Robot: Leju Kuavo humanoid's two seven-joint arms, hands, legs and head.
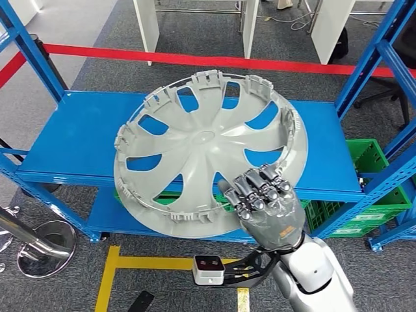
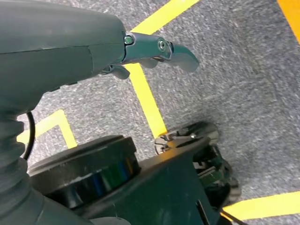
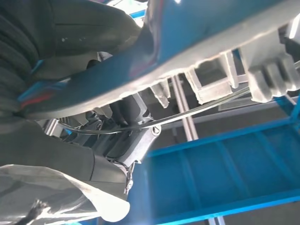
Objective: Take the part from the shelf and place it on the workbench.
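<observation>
The part is a large grey wheel cover with curved spokes and clips along its rim. It is tilted over the top board of the blue shelf, its near edge hanging past the shelf front. My right hand grips the near right rim, fingers curled over the top. In the right wrist view the cover's rim runs close overhead, with the hand's fingers beneath it. My left hand hangs over the carpet, holding nothing, a finger stretched out.
Blue uprights stand at both ends of the shelf. A green crate sits low at the right. A red barrier belt runs above the floor behind, and yellow tape marks the floor in front. A chrome stand base is at the left.
</observation>
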